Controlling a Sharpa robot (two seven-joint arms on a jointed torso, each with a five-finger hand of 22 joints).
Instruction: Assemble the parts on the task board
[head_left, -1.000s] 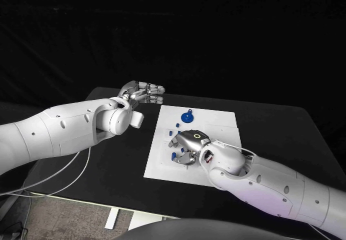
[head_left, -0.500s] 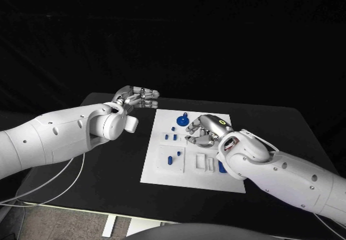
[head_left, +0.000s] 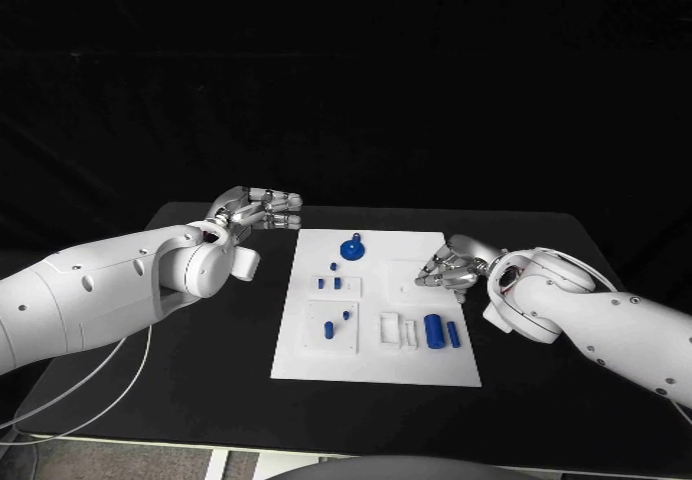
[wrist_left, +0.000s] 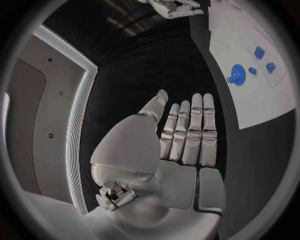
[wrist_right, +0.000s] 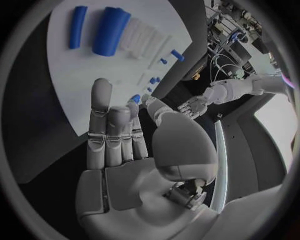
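Observation:
The white task board (head_left: 368, 355) lies mid-table. On it are a round blue knob (head_left: 352, 247), several small blue pegs (head_left: 330, 284) along its left half, and a thick blue cylinder (head_left: 433, 325) beside a thin blue bar (head_left: 453, 334) near its right side. My right hand (head_left: 450, 266) hovers at the board's right edge, fingers bent towards the thumb and holding nothing (wrist_right: 115, 135). My left hand (head_left: 257, 210) is off the board's far left corner over the black table, fingers straight and side by side, with nothing in it (wrist_left: 187, 140).
White blocks (head_left: 398, 330) sit in the board beside the blue cylinder. Black table (head_left: 188, 340) surrounds the board on all sides. The left forearm (head_left: 116, 285) covers the table's left part, and the right forearm (head_left: 606, 325) its right part.
My right hand has drawn back from over the board's left middle to its right edge, uncovering the blue cylinder and bar. The left hand has stayed beside the far left corner.

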